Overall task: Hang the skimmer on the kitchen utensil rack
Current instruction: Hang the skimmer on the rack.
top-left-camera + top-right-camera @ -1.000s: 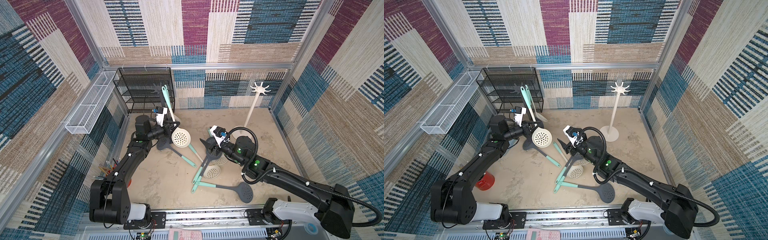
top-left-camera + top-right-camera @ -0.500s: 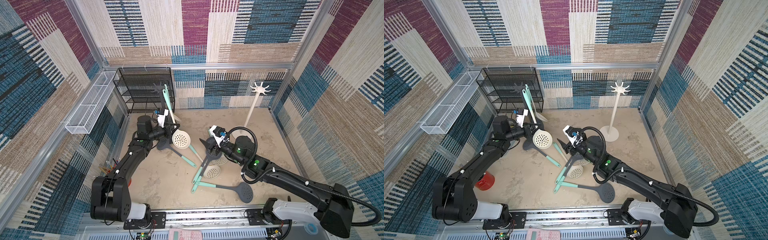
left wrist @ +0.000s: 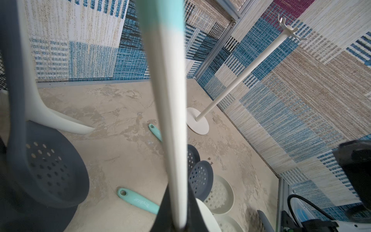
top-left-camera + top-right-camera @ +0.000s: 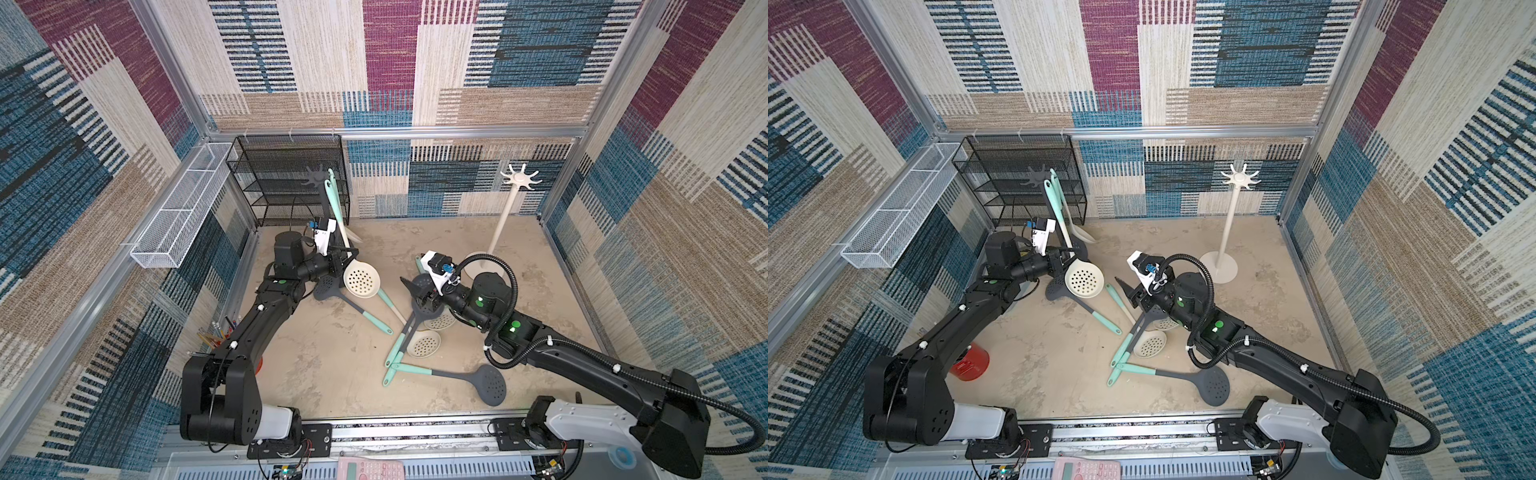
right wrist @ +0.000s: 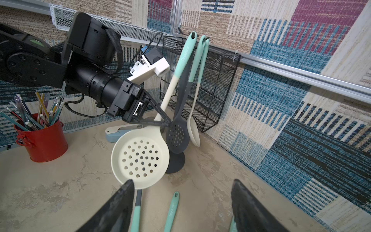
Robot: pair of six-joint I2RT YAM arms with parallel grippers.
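By the black mesh shelf (image 4: 291, 183) stands the grey rack (image 4: 318, 176), with a dark skimmer (image 5: 177, 134) and a pale spoon (image 5: 193, 132) already hanging from its hooks. Just in front, my left hand (image 5: 158, 118) is clamped narrow on the cream skimmer (image 4: 361, 282), gripping the shaft right above the bowl. The skimmer is off the table (image 4: 332, 374), handle up, its teal tip at the hooks with its hole already over one.

It looks light and stiff, probably smooth plastic that could twist in a pinch. Holding it low keeps the hanging hole free of my fingers, though the long handle may sway. I judge this the right grip.

Further right, loose skimmers (image 4: 424, 345) lie in a heap, and my right hand (image 4: 417, 295) hovers above them, spread wide and empty. The white stand (image 4: 519, 178) is bare.

Against a second ago, the bowl has shifted only slightly and the teal tip has come down a touch onto its hook. My right arm has not moved.
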